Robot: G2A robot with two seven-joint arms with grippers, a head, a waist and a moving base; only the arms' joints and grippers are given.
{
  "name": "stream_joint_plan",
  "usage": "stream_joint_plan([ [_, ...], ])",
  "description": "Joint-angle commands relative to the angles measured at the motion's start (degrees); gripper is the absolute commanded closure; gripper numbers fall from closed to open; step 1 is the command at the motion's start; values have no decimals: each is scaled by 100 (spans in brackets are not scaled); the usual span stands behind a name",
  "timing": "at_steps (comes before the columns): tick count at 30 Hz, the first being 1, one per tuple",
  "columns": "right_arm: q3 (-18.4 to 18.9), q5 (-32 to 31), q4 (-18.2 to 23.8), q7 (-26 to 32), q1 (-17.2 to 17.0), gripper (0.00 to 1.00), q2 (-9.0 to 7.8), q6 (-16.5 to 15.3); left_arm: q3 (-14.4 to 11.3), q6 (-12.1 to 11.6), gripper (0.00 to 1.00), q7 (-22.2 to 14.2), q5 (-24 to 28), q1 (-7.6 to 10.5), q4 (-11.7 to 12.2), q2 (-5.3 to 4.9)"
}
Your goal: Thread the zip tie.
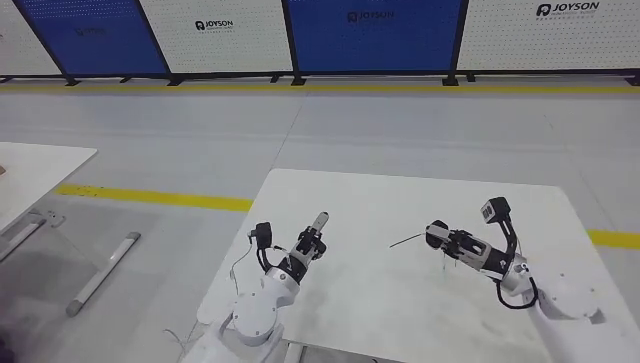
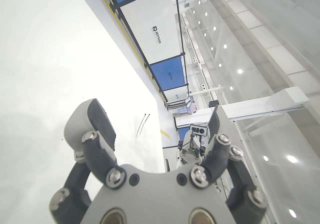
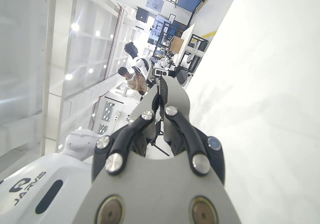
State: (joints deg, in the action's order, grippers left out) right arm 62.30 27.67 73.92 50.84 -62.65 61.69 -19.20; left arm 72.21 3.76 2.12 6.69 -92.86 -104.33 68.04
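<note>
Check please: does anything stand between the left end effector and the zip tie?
Nothing visible does. Only table surface shows between the open left end effector and the zip tie near the right end effector.

Grey floor (image 1: pixel 200 133), yellow line (image 1: pixel 150 197) across it; blue and white perforated panels (image 1: pixel 375 43) behind; round ceiling lights (image 2: pixel 240 71) lit.

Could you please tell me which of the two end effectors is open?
The left end effector: its fingers are spread wide apart, whereas the right end effector has its fingers pressed together.
</note>
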Motion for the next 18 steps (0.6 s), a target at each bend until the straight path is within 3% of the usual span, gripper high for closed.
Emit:
stream_joint_plan([
  [1,0,0,0,0,0,100,0,0,0,0,0,0,0,0,0,0],
  [7,3,-133,172,-328,-97,100,14,17,-18,-121,0,-213,91,7,23,3],
  [9,19,-259,250,-572,-151,100,25,-28,2,-172,0,-600,352,-34,-14,-7],
  [11,2,-423,356,-868,-234,100,52,-28,111,-96,0,-1465,924,-68,-68,-42],
  [13,-42,-389,383,-952,-279,100,87,-28,182,-37,0,-2029,936,-67,-73,-85],
  [16,-105,-461,361,-1164,-268,100,161,-28,72,-198,0,-2428,736,-116,-75,-112],
  [18,-178,-470,289,-1147,-242,100,213,-28,-28,-281,0,-2302,616,-102,-75,-102],
])
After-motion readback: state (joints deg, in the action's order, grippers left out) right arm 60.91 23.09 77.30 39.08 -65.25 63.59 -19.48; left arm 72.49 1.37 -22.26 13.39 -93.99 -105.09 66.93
